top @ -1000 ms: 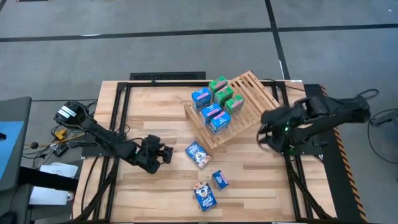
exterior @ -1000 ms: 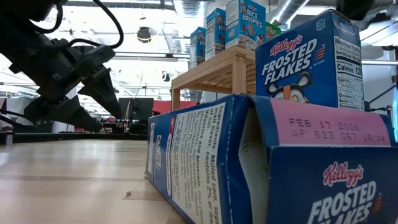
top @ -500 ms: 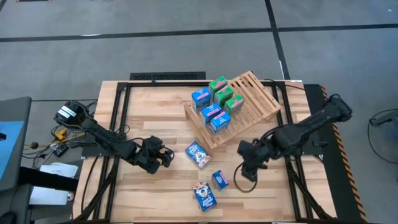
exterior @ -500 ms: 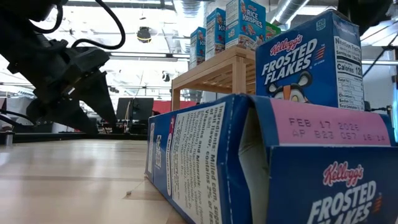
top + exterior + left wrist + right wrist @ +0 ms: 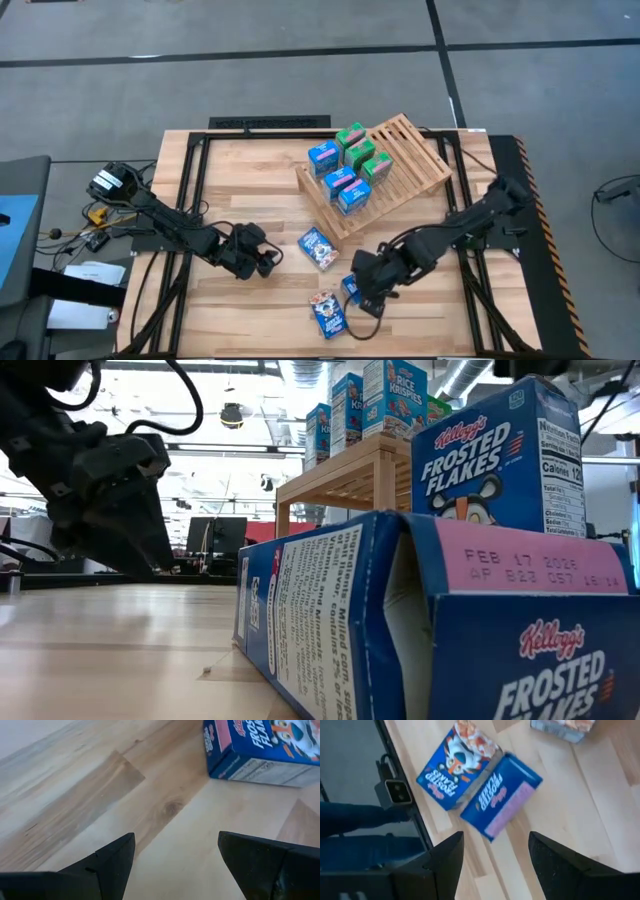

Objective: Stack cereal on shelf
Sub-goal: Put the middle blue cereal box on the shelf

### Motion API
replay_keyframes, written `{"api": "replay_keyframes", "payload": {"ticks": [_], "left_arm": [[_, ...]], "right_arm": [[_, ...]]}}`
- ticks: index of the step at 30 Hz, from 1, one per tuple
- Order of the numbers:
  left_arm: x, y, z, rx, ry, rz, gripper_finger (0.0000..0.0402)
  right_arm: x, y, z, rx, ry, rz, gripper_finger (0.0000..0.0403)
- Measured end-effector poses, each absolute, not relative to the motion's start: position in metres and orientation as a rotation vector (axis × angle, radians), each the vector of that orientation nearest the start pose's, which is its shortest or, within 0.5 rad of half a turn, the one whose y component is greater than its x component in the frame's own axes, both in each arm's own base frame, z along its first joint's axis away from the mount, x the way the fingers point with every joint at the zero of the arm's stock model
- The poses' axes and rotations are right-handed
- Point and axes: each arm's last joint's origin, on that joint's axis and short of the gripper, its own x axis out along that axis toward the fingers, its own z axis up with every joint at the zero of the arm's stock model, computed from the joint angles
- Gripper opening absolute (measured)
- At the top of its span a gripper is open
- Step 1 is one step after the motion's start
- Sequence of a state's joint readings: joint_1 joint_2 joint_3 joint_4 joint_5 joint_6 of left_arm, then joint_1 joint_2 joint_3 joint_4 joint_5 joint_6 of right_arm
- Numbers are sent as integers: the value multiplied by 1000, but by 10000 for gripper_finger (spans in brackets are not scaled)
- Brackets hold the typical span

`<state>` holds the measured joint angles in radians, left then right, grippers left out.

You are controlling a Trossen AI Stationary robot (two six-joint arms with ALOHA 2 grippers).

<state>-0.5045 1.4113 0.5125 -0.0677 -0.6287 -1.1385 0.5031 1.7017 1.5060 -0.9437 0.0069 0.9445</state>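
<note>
From above, the slatted wooden rack [image 5: 375, 172] lies tilted at the bench's [image 5: 240, 180] far middle, about twelve o'clock, carrying six boxes: three blue cereal boxes [image 5: 338, 183] and three green cereal boxes [image 5: 360, 150] on its left half. Three more lie loose on the bench toward six o'clock: a blue box [image 5: 318, 247] just in front of the rack, a small blue box [image 5: 349, 288] partly under the right arm, and a Frosted Flakes box [image 5: 329, 313] nearest the front edge. The left claw [image 5: 268, 256] sits at about eight o'clock, pointing toward the blue box in front of the rack and well short of it. The right claw [image 5: 366, 298] hangs over the small blue box at about five o'clock. The low view adds the print: a Frosted Flakes box lying flat [image 5: 440, 620] fills the foreground, another standing upright [image 5: 500, 460] behind it, with Rice Krispies boxes [image 5: 394, 395] high on the rack; the left claw [image 5: 120, 510] looms at nine o'clock. The left wrist view shows its fingers [image 5: 110, 862] spread wide over bare wood, holding nothing, a Frosted Flakes box [image 5: 260, 747] ahead. The right wrist view shows its fingers [image 5: 445, 862] parted and empty above two blue boxes touching each other [image 5: 480, 790].
</note>
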Motion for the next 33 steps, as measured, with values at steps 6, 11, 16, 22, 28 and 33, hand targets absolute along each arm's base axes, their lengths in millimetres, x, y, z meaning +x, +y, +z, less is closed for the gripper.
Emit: {"api": "replay_keyframes", "payload": {"ticks": [6,11,16,22,28,33], "left_arm": [[209,-100,136,-533,620,503,276],[206,-105,136,-522,626,481,276],[203,-109,135,-509,638,467,276],[202,-110,135,-499,644,465,276],[202,-109,135,-490,626,479,276],[203,-109,136,-488,615,486,276]], "right_arm": [[328,178,278,494,1214,-169,246],[341,180,261,479,1247,-198,246],[348,177,258,508,1224,-202,246],[346,170,262,534,1232,-248,246],[343,168,268,536,1209,-276,246],[343,168,264,523,1231,-292,246]]}}
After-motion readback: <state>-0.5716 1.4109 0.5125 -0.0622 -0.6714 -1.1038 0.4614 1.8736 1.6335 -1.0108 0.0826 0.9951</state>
